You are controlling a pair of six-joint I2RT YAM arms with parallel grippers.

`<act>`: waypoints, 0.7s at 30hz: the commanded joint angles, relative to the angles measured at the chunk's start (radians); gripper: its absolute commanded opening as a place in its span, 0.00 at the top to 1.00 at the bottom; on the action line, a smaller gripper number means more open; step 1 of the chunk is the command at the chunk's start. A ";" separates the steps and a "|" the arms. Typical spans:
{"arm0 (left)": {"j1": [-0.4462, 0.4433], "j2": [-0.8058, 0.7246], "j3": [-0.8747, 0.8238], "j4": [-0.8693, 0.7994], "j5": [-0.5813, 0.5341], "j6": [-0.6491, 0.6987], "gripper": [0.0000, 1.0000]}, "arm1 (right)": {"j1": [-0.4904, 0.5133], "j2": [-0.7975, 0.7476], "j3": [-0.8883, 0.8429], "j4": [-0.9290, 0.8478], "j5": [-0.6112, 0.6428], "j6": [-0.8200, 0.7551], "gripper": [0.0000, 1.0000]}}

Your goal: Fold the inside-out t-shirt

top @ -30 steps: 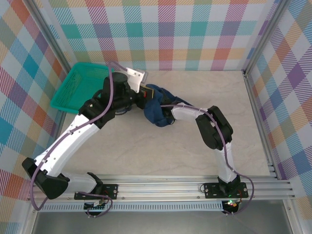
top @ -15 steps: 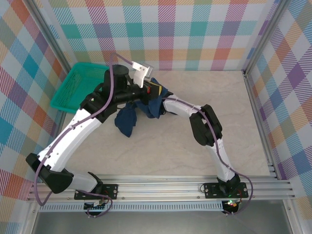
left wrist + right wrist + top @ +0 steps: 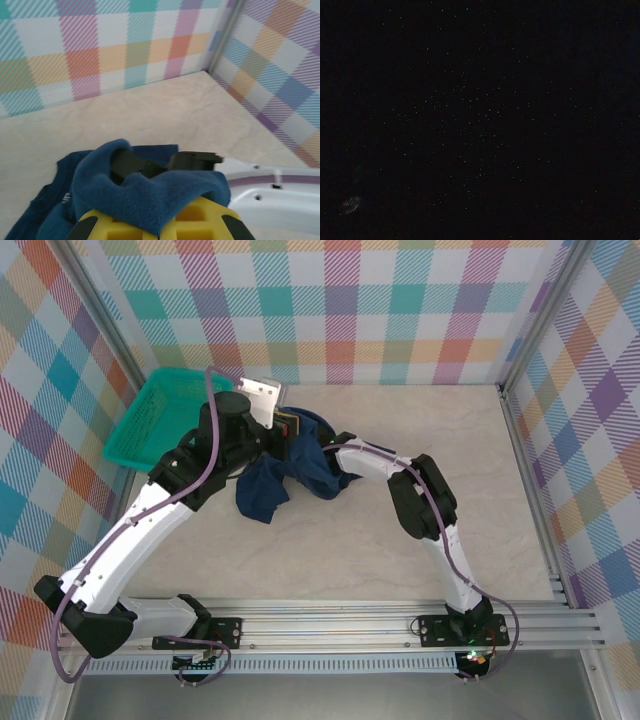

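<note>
Beside the basket [image 3: 140, 425]: your t-shirt [image 3: 290, 475] still bunched up; no fold yet.
Left jaws: clamping cloth.
Right jaws: buried, can't tell.

The t-shirt [image 3: 262, 490] was dark navy, the mesh basket [image 3: 140, 430] teal, the walls [image 3: 400, 310] pastel plaid, the tabletop [image 3: 330, 550] pale beige with faint marbling.
</note>
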 commanded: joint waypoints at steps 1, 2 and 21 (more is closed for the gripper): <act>0.015 -0.062 -0.027 0.074 -0.123 0.000 1.00 | -0.021 0.023 -0.046 -0.123 -0.065 0.006 0.68; 0.021 -0.068 -0.037 0.078 -0.135 -0.004 1.00 | -0.025 0.017 -0.047 -0.120 -0.078 0.008 0.74; 0.350 0.083 -0.335 0.147 -0.124 -0.204 1.00 | -0.075 -0.471 -0.383 0.359 -0.558 0.099 1.00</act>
